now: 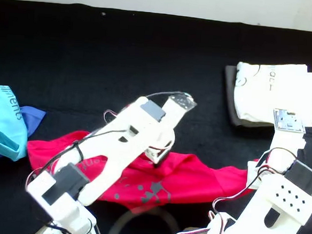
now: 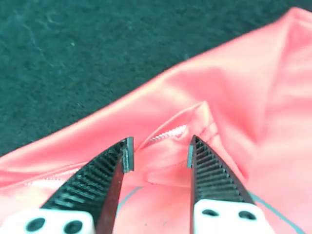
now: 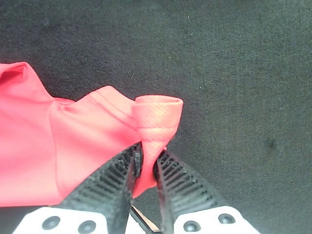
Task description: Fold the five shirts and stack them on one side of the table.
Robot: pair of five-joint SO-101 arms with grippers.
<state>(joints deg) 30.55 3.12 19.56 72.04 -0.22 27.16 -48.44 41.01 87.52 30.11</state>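
**Red shirt fold: right side pinched, left not on cloth yet**

The red shirt point(image 1: 194, 176) lies spread across the near middle of the table point(image 1: 96, 54). My right gripper point(image 3: 146, 158) is almost closed, clamped on a rolled edge at one end of the shirt. My left gripper point(image 2: 158, 153) is open, with the jaws either side of the collar seam, gripping nothing. I'd drop the left lower and close on the seam without bunching extra cloth. Then I'd lift both evenly so the fold lands flat. I'd put it on the stack where the white shirt point(image 1: 273, 90) sits on a grey shirt point(image 1: 231, 101). The cyan shirt point(image 1: 3, 122) waits at the opposite edge.
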